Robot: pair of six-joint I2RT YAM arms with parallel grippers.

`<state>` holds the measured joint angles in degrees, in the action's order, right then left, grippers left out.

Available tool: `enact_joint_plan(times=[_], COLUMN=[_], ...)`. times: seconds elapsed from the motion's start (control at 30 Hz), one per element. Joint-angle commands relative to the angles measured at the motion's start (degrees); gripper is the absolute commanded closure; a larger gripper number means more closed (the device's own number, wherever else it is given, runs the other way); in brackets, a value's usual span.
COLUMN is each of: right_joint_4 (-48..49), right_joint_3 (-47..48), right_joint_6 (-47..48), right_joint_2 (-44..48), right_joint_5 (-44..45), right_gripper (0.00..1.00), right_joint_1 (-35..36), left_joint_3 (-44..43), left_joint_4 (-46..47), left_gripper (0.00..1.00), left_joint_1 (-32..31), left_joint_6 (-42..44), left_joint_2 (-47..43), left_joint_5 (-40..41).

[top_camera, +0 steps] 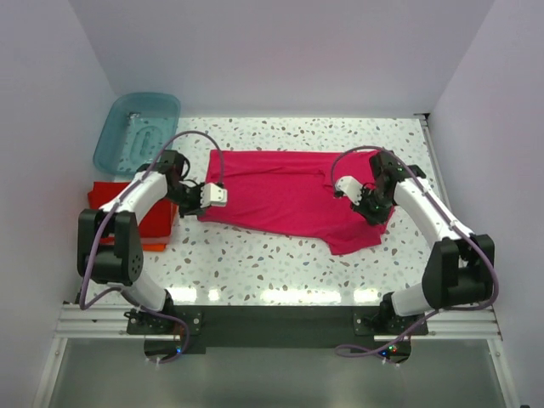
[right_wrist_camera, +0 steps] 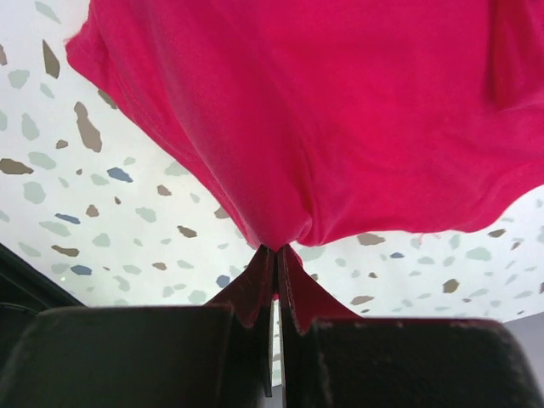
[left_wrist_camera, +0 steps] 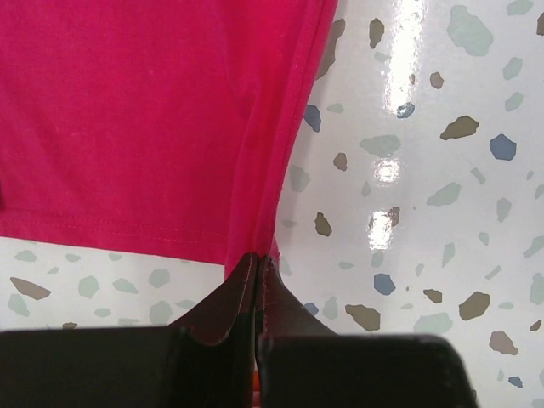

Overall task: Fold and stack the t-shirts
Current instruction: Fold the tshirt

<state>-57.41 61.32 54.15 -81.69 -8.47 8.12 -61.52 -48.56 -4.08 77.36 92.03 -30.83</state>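
A magenta-pink t-shirt (top_camera: 289, 195) lies spread across the middle of the speckled table. My left gripper (top_camera: 201, 204) is shut on its near left corner; in the left wrist view the cloth (left_wrist_camera: 144, 127) runs straight into the closed jaws of the gripper (left_wrist_camera: 257, 259). My right gripper (top_camera: 367, 211) is shut on the shirt's right side; in the right wrist view the cloth (right_wrist_camera: 340, 110) bunches up into the closed jaws of the gripper (right_wrist_camera: 277, 251) and hangs lifted off the table. A folded red shirt (top_camera: 151, 217) lies on an orange one (top_camera: 155, 246) at the left, partly hidden by my left arm.
A translucent teal plastic tub (top_camera: 136, 129) stands at the back left corner. White walls close in the table at the back and both sides. The dark rail holding the arm bases (top_camera: 272, 321) runs along the near edge.
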Motion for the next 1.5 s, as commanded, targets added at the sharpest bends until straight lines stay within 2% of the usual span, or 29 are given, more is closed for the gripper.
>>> enact_joint_plan(times=[0.0,0.3,0.6,0.77,1.03,1.47], right_joint_4=[-3.3,-8.8,-13.4,-14.0,-14.4,-13.2], right_joint_3=[6.0,20.3,37.1,43.0,47.9,51.4], right_joint_6=[4.1,10.4,13.7,15.2,15.5,15.9], right_joint_2=[-2.5,-14.4,-27.4,-33.5,-38.7,-42.5], right_joint_5=[0.7,2.1,2.4,2.9,3.3,3.6], right_gripper=[1.00,1.00,1.00,1.00,1.00,1.00], right_joint_1=[-0.2,-1.3,-4.0,-4.4,-5.2,-5.1], left_joint_3=[-3.3,-9.5,-19.0,-25.7,-32.4,-30.9], left_joint_4=[-1.3,-1.5,-1.0,-0.1,0.0,0.8], left_gripper=[1.00,1.00,1.00,1.00,1.00,1.00], left_joint_1=[0.6,2.0,2.5,2.5,2.5,2.5], left_joint_6=[0.1,-0.5,-4.3,-7.0,-8.4,-8.4], left_joint_2=[1.7,6.8,14.6,20.2,26.3,27.4], left_joint_5=[-2.0,-3.1,-4.1,-3.9,-2.7,-1.5])
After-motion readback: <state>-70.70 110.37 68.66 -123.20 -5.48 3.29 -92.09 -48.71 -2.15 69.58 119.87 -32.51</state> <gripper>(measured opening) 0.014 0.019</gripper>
